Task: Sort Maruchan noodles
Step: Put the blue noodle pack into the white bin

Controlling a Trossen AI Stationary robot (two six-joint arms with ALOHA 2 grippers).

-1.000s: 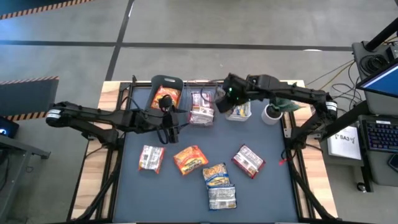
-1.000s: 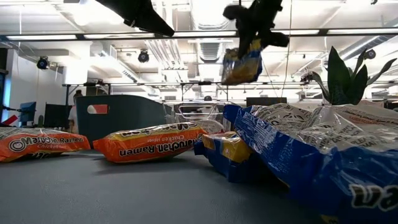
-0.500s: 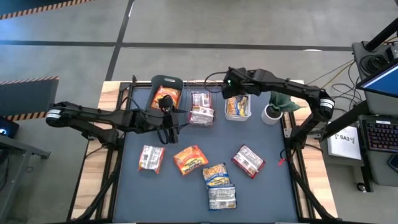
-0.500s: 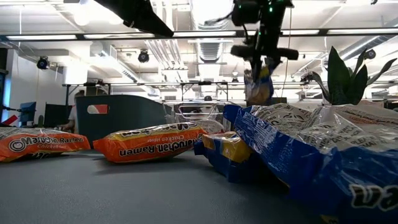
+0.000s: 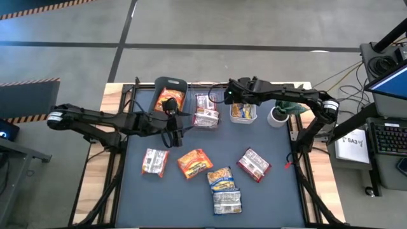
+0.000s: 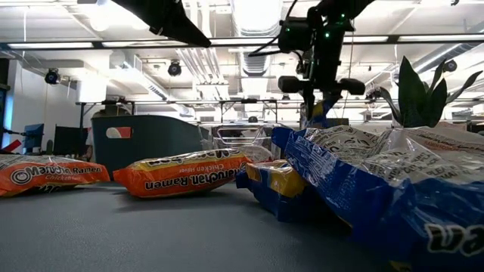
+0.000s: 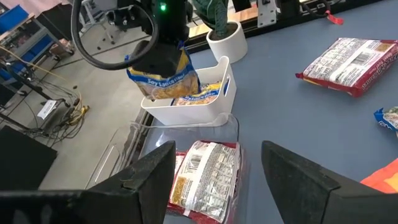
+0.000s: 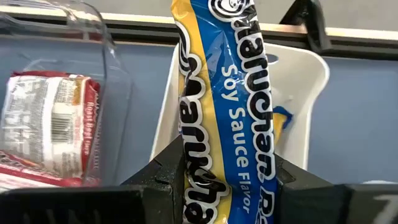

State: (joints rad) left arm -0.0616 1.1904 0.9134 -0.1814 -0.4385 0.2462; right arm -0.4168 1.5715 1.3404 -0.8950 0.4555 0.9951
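Note:
My right gripper [image 5: 233, 95] is shut on a yellow-and-blue Maruchan packet [image 8: 224, 112] over the white bin [image 5: 243, 113], which holds another yellow-and-blue packet [image 7: 200, 95]. My left gripper [image 7: 217, 180] is open and hovers just left of the clear bin [image 5: 205, 109], where two red-and-white packets lie overlapping. The teal bin [image 5: 170, 95] holds an orange packet. Several packets lie flat on the table: red-and-white ones [image 5: 154, 161] [image 5: 254, 165], an orange one [image 5: 194, 163] and yellow-and-blue ones [image 5: 220, 179] [image 5: 227, 202]. My right gripper pinches the yellow-and-blue packet between its two fingers [image 8: 163, 180], which lie across its upper end [image 7: 163, 62], coming from above and pointing down. The packet hangs upright below the fingers, its lower end [image 7: 168, 92] at the white bin's rim; whether it touches the contents I cannot tell.
A white pot with a green plant [image 5: 278, 116] stands just right of the white bin, under my right arm. The three bins sit in a row along the table's far edge. Bare dark table shows along the left and right sides [image 5: 133, 197].
My right gripper has come down over the white bin, carrying the yellow-and-blue packet. The packet hung tilted and high a second ago; now it hangs upright and lower, with its bottom end at the bin's rim.

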